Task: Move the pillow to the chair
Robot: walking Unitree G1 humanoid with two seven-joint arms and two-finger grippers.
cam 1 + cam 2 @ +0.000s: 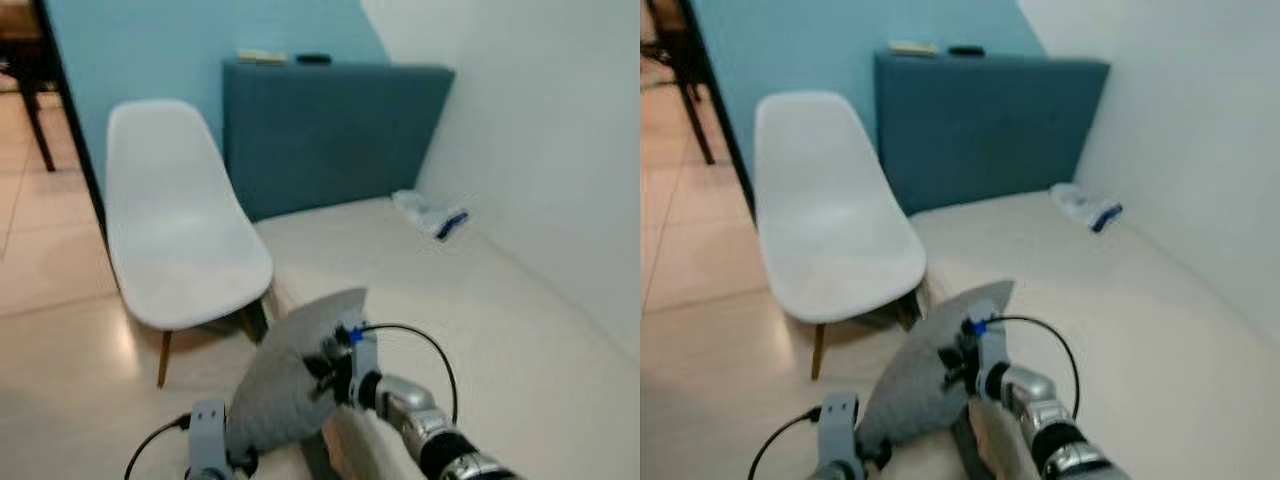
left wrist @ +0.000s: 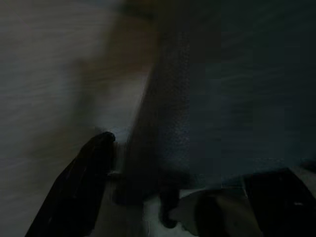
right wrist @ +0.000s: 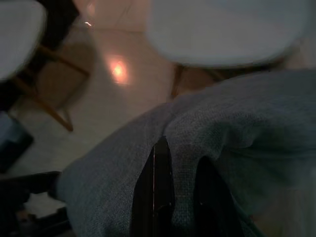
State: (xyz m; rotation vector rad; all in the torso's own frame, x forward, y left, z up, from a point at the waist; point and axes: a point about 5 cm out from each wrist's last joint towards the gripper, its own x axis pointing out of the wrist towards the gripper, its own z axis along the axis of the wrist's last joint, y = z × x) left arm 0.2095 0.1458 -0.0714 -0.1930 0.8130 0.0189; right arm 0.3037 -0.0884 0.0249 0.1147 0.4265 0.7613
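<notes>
Grey pillow (image 1: 290,375) pinched in the right gripper (image 1: 325,368) and held off the bed (image 1: 480,310), left gripper (image 2: 133,168) low beside it, grip impossible to tell, white chair (image 1: 180,230) just ahead of both, right wrist view caught a black finger (image 3: 159,197) sunk in the fabric

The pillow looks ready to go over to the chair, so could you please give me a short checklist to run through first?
1. Right claw gripping the pillow: ok, fabric bunched around its finger.
2. Left claw gripping the pillow's lower edge: cannot tell, too dark.
3. Pillow lifted off the bed: ok.
4. Chair seat free: ok.
5. Path to the chair open: ok.
</notes>
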